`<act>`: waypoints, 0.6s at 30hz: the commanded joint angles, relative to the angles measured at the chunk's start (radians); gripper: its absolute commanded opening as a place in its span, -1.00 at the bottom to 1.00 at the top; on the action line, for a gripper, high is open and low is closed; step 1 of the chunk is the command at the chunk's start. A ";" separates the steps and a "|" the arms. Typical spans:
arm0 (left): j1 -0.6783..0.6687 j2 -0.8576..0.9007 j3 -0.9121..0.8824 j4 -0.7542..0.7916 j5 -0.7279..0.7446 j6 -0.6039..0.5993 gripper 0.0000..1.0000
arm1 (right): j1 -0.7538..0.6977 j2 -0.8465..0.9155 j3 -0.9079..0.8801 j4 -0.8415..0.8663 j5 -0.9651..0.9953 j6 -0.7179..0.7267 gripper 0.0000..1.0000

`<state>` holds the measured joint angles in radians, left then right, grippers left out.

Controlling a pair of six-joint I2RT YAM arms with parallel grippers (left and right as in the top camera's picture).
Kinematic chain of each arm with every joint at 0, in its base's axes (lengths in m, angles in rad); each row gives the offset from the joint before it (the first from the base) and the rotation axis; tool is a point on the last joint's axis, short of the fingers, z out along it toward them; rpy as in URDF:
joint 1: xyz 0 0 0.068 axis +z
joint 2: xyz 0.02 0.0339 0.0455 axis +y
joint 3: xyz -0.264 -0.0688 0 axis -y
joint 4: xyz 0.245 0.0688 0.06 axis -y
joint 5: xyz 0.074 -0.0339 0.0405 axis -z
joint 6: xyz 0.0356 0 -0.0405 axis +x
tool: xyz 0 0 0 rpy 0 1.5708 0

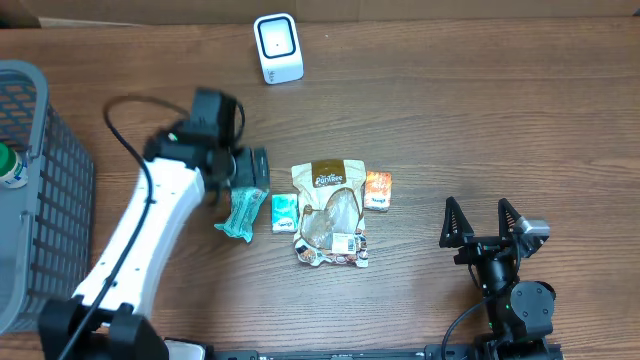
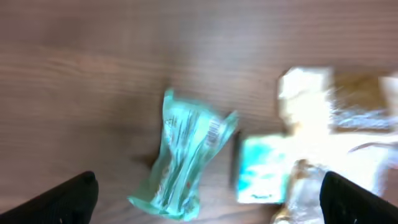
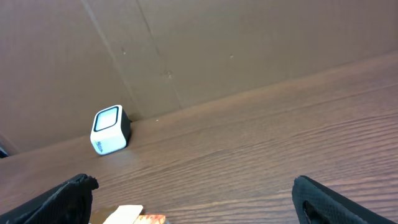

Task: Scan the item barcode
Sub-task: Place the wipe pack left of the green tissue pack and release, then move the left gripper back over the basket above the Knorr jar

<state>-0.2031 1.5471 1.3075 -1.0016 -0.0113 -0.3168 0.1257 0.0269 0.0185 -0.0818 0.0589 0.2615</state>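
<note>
Left tool [image 2: 208,183]: fingers spread wide, one at each lower corner of the wrist view, gripping nothing

Your packet [image 2: 186,155] lies flat on the bench [image 1: 450,100] right under that tool, apart from both fingers. Teal wrapper, crumpled. A barcode [image 2: 216,129] faces up near its upper right edge; the view is blurred and the bars are not readable

Neighbours, overhead view:
- teal box [image 1: 284,213] just right of the packet; touching or not, cannot tell
- pouch [image 1: 330,212] next right, brown top with a clear window, close against the teal box
- orange box [image 1: 377,190] at the pouch's upper right corner

Scanner [image 1: 277,47] stands near the far edge of the bench, well apart from the packet. The left arm's wrist hangs over the stretch between the two

Basket [image 1: 60,200] at the left edge holds something white and green [image 1: 10,165]. A black cable [image 1: 120,110] loops between the basket and the left wrist

Right tool [image 1: 480,218]: wide, empty, at the near right, well apart from every item. Its own camera shows you the scanner at the left, about mid-height, and a corner of the orange box at the bottom edge
</note>
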 commanded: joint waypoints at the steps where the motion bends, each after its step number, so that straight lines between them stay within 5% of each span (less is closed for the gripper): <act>1: -0.005 -0.006 0.223 -0.071 0.009 0.076 0.99 | -0.002 -0.009 -0.011 0.004 0.003 0.001 1.00; 11: 0.156 -0.006 0.743 -0.284 0.002 0.086 1.00 | -0.002 -0.009 -0.011 0.004 0.003 0.001 1.00; 18: 0.410 -0.006 0.842 -0.346 0.005 0.039 1.00 | -0.002 -0.009 -0.011 0.004 0.003 0.001 1.00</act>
<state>0.1249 1.5467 2.1246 -1.3331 -0.0059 -0.2554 0.1257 0.0269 0.0185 -0.0822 0.0589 0.2615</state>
